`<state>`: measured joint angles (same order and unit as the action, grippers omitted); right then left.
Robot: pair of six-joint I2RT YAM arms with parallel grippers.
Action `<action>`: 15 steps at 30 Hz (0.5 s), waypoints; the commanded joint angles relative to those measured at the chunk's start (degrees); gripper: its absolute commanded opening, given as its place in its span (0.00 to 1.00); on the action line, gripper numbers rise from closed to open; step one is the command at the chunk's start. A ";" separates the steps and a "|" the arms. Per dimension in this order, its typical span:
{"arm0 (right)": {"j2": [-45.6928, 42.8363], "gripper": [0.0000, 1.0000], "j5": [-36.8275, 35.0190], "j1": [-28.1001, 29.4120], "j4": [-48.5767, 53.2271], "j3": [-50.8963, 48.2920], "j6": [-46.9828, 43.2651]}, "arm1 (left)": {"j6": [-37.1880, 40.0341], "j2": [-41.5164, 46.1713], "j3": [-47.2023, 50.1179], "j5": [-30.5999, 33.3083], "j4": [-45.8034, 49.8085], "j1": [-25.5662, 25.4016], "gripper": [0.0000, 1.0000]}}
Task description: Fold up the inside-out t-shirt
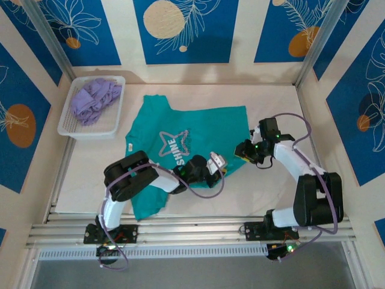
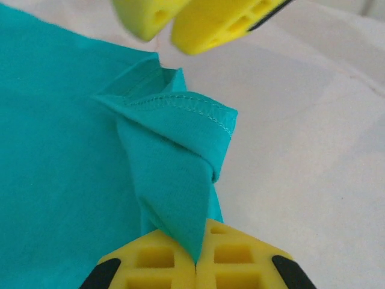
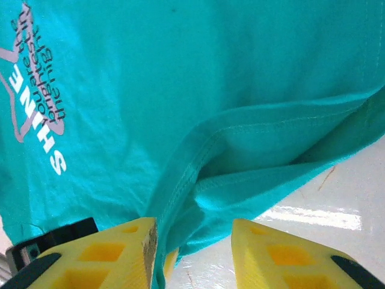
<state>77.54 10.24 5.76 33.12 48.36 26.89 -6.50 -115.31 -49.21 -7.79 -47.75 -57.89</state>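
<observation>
— Overhead view is bright and even, lit from above, with only a soft shadow on the table below the right arm.
— The aluminium posts lean outward at the left and right edges. That's wide-lens stretch.
— Left wrist: the t-shirt hem stitching is crisp, the yellow fingers at the top edge are blurred, and the table is washed nearly white.
— Right wrist: a white glare streak runs across the table at lower right, and the yellow pads along the bottom edge are soft.

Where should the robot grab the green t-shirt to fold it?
Pinch the t-shirt by the corner of its stitched hem, coming in low from the bare table beside that edge. The rest lies flat with nothing to pinch, but the hem corner is bunched up into a fold; the left gripper is shut on it there.
</observation>
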 commanded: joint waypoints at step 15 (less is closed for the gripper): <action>-12.90 0.54 -7.92 14.59 -19.16 -14.87 -1.68 | -17.08 1.14 3.64 -13.26 -9.68 4.45 0.00</action>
<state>65.14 4.40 19.77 18.98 34.92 25.65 -21.52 -115.13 -46.35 -18.28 -54.24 -54.11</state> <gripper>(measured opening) 0.542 0.053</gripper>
